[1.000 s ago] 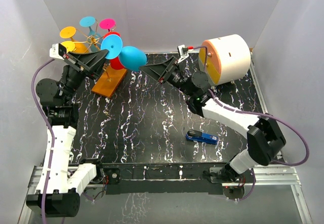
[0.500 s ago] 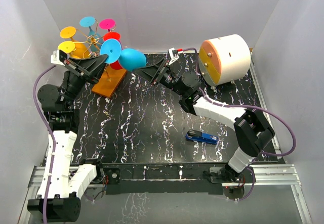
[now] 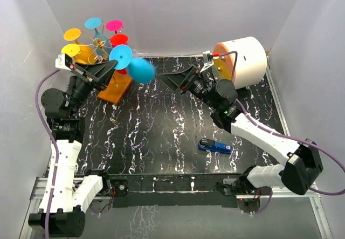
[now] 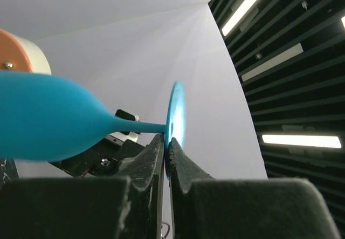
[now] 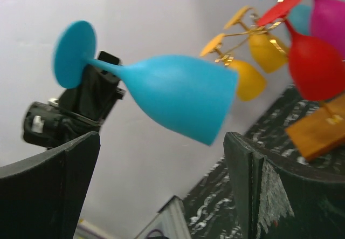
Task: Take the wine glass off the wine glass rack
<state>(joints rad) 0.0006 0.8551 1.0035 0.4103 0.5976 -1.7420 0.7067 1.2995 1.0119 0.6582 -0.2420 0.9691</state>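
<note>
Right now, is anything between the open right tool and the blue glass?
No, nothing visible. The blue wine glass hangs straight ahead of the right tool, open air between. The left tool pinches its foot.

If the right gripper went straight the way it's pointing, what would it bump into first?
Probably the blue wine glass: its bowl lies sideways just ahead of the open right gripper, while the left gripper pinches its foot.

Upper left, the wine glass rack [image 3: 119, 86]; wine glass [image 3: 141, 69] just right of it; drum [image 3: 245, 61] upper right; stapler [image 3: 214, 146] lower centre-right.
</note>
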